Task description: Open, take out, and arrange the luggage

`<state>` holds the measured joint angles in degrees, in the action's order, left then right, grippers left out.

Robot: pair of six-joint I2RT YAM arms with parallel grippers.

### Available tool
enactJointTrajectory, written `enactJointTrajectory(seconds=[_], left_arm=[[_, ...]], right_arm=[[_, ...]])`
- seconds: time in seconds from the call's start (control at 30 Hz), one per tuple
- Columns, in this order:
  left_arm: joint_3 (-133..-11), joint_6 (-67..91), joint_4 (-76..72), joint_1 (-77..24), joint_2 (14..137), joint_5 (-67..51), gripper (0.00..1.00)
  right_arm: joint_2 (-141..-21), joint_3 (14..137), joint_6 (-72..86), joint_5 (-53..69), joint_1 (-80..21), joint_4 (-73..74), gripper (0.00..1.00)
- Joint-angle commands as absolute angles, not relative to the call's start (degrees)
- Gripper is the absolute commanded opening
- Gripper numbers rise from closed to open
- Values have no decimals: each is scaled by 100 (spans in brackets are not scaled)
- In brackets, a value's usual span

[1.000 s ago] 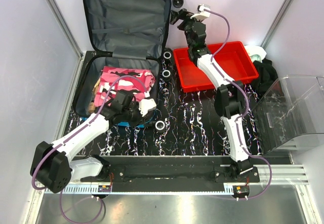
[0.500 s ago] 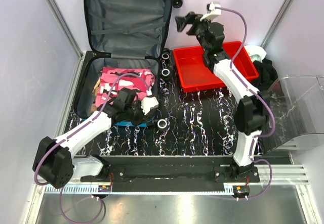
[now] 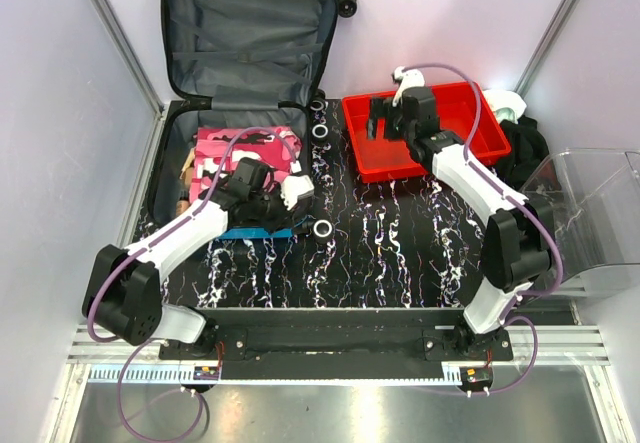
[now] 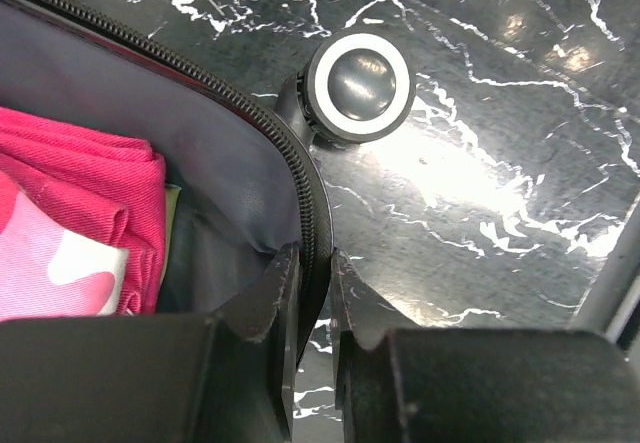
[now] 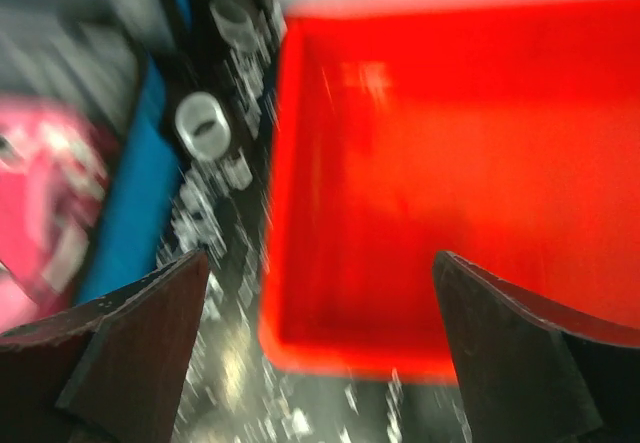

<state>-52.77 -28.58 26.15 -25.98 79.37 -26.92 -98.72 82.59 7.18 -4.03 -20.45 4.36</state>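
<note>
Bright blue hard-shell suitcase [image 3: 250, 43] lies open on the tabletop [image 3: 400, 243], far left, lid upright. Left pincer [image 4: 312, 263] pinches its stiff zippered rim: firm hold, though the bulky shell looks heavy. Right pincer [image 5: 320, 263] spread over the red plastic tray [image 3: 475, 113].

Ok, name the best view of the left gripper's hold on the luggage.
Left wrist: the left gripper pinches the luggage rim, close and sharp. Top external shows it small; right wrist shows only a blurred blue edge.
</note>
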Motion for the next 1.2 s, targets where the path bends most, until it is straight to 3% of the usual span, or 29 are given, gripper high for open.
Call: enactJointTrajectory(seconds=[0.0, 0.1, 0.13, 0.23, 0.33, 0.67, 0.73, 0.93, 1.17], left_arm=[[-5247, -3602, 2065, -2171, 7938, -1098, 7], [-5168, -3744, 2285, -2162, 7709, -1397, 28], [-5177, -3683, 2320, -2162, 7638, -1450, 42], [-5247, -3551, 2452, -2162, 7454, -1652, 59], [-5282, -3525, 2610, -2162, 7357, -1845, 68], [-5423, -3446, 3243, -2162, 6847, -2250, 79], [-5493, -3349, 3330, -2162, 6812, -2259, 80], [-5599, -3085, 3559, -2171, 6662, -1987, 80], [-5581, -2936, 3533, -1925, 6478, -1705, 81]], right_arm=[[-9905, 8173, 352, -536, -2074, 1475, 96], [-10317, 8516, 290, -352, -2188, 1783, 93], [-10431, 8604, 255, -343, -2223, 1836, 93], [-10845, 8903, 211, -535, -2329, 1907, 92], [-11310, 9201, 202, -528, -2338, 2056, 91], [-11856, 9527, 316, -194, -2417, 2382, 70], [-11822, 9431, 439, -167, -2469, 2399, 61], [-11576, 8922, 676, -299, -2874, 2399, 52], [-11048, 8218, 1318, 61, -3085, 2032, 30]])
